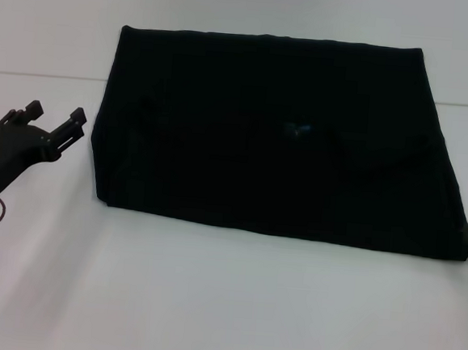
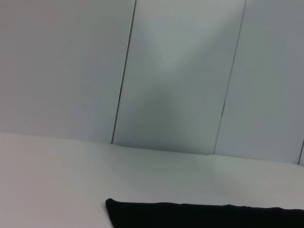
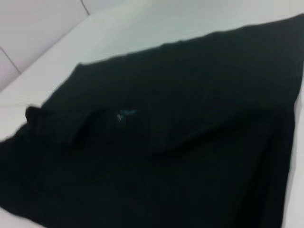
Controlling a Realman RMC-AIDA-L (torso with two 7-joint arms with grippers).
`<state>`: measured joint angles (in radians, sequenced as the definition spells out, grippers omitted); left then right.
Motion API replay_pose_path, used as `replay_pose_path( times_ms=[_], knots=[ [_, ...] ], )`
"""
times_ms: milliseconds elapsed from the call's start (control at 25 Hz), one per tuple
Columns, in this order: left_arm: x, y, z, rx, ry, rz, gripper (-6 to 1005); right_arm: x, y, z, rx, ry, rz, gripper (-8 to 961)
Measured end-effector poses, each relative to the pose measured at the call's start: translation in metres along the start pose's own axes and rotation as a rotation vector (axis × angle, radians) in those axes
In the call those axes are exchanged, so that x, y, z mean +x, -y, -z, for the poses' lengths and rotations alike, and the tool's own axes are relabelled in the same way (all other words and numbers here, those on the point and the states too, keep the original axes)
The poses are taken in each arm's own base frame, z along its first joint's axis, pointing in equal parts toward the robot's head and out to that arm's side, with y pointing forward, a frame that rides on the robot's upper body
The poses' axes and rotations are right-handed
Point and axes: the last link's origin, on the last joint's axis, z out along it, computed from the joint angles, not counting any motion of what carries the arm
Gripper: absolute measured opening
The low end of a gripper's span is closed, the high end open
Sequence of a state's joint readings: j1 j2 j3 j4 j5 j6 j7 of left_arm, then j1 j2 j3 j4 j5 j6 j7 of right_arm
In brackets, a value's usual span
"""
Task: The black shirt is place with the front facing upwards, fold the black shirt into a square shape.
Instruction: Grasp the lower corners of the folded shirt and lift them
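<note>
Shirt [image 1: 277, 138] judged folded to a wide rectangle; a sideways fold is needed next. Left gripper [image 1: 53, 122] open beside it; right gripper unseen.

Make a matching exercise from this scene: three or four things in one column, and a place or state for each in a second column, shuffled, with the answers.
Column one:
1. black shirt
2. left gripper
3. blue neck label
4. table

Column two:
A. white, bare in front of the cloth
B. beside the cloth's left edge, fingers apart, touching nothing
C. folded into a wide rectangle, lying flat
D. small speck near the middle of the dark cloth

Pairs: 1-C, 2-B, 3-D, 4-A

The right gripper is not identifiable in these views.
</note>
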<state>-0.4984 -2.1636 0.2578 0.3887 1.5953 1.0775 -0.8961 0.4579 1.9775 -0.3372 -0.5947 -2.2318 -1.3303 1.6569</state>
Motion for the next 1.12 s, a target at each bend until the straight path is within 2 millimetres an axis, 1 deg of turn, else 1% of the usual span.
replay_pose_path(
  times_ms=[120, 280, 440, 640, 800, 1000, 1120],
  knots=[
    [-0.001, 0.000, 0.003, -0.002, -0.002, 0.004, 799, -0.005, 0.001, 0.007, -0.020, 0.050, -0.054, 944],
    [0.000, 0.002, 0.009, -0.007, -0.019, 0.007, 798, -0.015, 0.004, 0.018, -0.042, 0.075, -0.178, 945],
    [0.000, 0.015, 0.018, 0.035, -0.018, 0.028, 798, -0.027, 0.009, 0.023, -0.044, 0.062, -0.308, 943],
    [-0.005, 0.026, 0.021, 0.095, 0.016, 0.031, 798, -0.031, 0.013, 0.023, -0.025, 0.049, -0.394, 940],
    [-0.007, 0.030, 0.018, 0.127, 0.042, 0.019, 798, -0.027, 0.016, 0.017, 0.010, 0.012, -0.433, 940],
    [-0.004, 0.030, 0.012, 0.136, 0.039, -0.012, 798, -0.021, 0.008, -0.005, 0.020, -0.062, -0.425, 941],
    [-0.004, 0.030, 0.010, 0.149, 0.039, -0.027, 798, -0.019, 0.003, -0.015, 0.019, -0.083, -0.409, 941]
  ],
)
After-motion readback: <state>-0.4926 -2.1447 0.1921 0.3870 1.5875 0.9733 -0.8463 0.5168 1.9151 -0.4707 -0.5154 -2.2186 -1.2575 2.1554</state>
